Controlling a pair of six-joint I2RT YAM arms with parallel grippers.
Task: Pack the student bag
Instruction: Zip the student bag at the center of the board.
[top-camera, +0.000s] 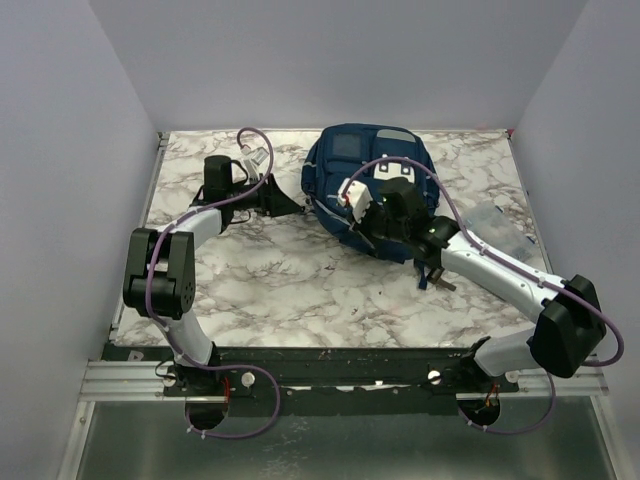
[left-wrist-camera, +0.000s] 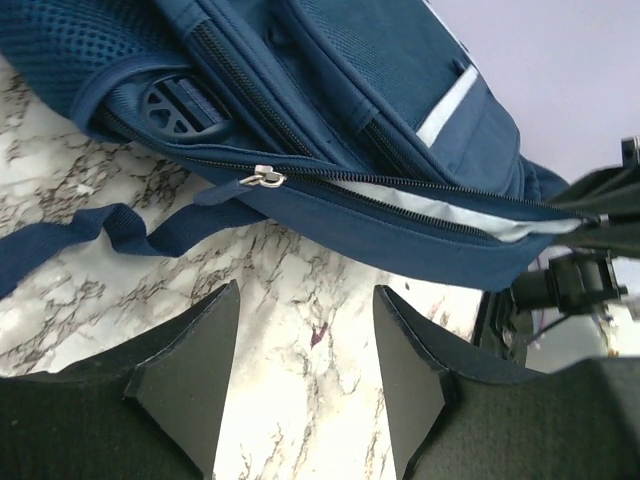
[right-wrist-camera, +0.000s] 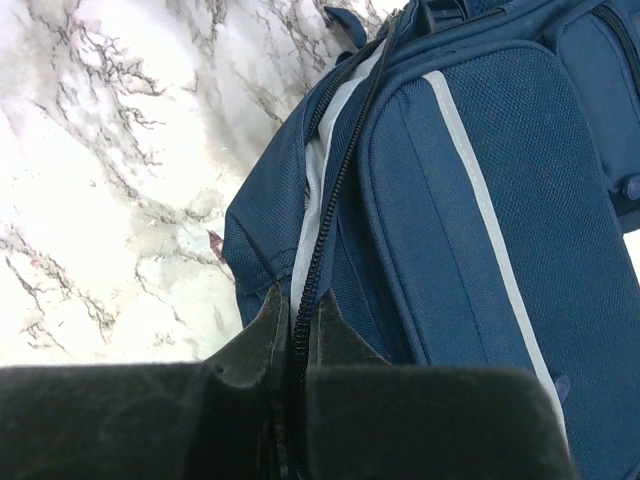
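Note:
The navy student bag (top-camera: 365, 165) lies at the back middle of the marble table. In the left wrist view the bag (left-wrist-camera: 400, 90) fills the top, its main zipper partly open with pale lining showing and the metal zipper pull (left-wrist-camera: 262, 177) at the closed end. My left gripper (left-wrist-camera: 307, 300) is open and empty, over the table just short of the bag's left side (top-camera: 290, 203). My right gripper (right-wrist-camera: 297, 310) is shut on the bag's open zipper edge (right-wrist-camera: 330, 190), at the bag's near side (top-camera: 368, 222).
A blue shoulder strap (left-wrist-camera: 100, 235) trails over the table in front of my left gripper. A clear plastic packet (top-camera: 497, 225) lies right of the bag. Grey walls enclose the table on three sides. My right arm (left-wrist-camera: 570, 280) reaches over the bag from the near right.

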